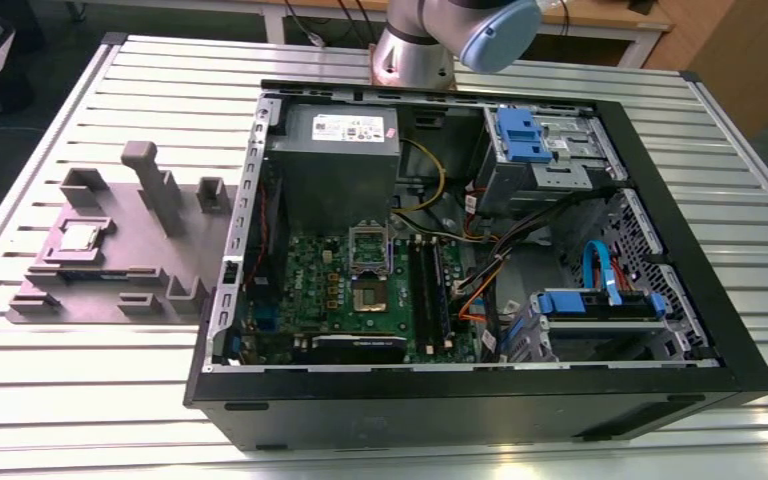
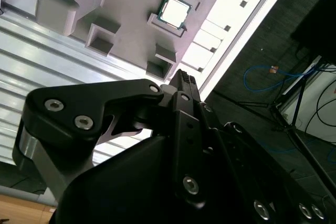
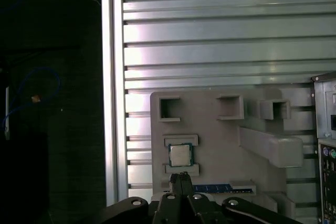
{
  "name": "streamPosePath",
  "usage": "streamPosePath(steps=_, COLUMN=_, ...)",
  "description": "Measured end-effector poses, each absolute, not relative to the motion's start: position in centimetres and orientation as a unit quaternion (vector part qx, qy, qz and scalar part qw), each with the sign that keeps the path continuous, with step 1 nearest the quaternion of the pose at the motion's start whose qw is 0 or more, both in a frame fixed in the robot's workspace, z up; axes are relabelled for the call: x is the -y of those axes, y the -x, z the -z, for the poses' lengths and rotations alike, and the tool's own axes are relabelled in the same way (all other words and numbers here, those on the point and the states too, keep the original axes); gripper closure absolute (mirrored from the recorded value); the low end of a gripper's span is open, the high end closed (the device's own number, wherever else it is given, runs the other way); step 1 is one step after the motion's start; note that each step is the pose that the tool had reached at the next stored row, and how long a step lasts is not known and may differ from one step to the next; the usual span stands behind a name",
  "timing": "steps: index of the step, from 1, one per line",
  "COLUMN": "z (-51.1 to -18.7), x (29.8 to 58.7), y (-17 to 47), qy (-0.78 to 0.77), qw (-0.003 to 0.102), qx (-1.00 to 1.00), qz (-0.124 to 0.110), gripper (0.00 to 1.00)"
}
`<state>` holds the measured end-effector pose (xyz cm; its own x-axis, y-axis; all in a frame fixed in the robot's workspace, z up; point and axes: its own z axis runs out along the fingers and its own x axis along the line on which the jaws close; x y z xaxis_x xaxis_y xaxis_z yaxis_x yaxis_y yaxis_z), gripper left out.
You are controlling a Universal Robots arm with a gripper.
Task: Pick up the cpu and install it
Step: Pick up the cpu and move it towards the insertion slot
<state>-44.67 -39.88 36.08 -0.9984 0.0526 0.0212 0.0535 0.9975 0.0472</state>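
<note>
Finds the cpu point(image 1: 81, 236) lying flat, metal top up, in a square seat on the grey holder plate point(image 1: 117, 275). Puts that plate on the slatted metal table point(image 1: 157, 80) at the exterior view's left, just beside the open computer case point(image 1: 704, 330). Shows the same cpu point(image 2: 174, 10) in both wrist views, framed by low raised edges on two opposite sides of its seat, with empty slots and upright blocks of the plate around it.

Hangs the gripper point(image 3: 181, 176) above the plate, near the cpu but clear of it, touching nothing. Has the black fingertips point(image 3: 178, 180) pinched together with nothing between them. Leaves the cpu ungrasped in its seat.

Inside the case, shows a green motherboard point(image 1: 344, 300) with a shiny socket frame point(image 1: 368, 240) near its middle and a grey power box point(image 1: 337, 140) beyond it. Places the arm point(image 1: 424, 45) behind the case, at the table's far edge.
</note>
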Motion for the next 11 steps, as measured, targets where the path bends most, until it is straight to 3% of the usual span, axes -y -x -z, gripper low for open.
streamPosePath(steps=3, z=-36.08, x=39.88, y=44.68, qy=0.027, qw=0.010, qx=0.999, qz=0.024, gripper=0.84)
streamPosePath(steps=5, z=-36.08, x=39.88, y=44.69, qy=0.027, qw=0.010, qx=0.999, qz=0.024, gripper=0.71)
streamPosePath(steps=8, z=-36.08, x=39.88, y=44.70, qy=0.027, qw=0.010, qx=0.999, qz=0.024, gripper=0.65)
streamPosePath(steps=9, z=-36.08, x=39.88, y=44.70, qy=0.027, qw=0.010, qx=0.999, qz=0.024, gripper=0.53)
streamPosePath(steps=11, z=-36.08, x=39.88, y=44.71, qy=0.027, qw=0.010, qx=0.999, qz=0.024, gripper=0.47)
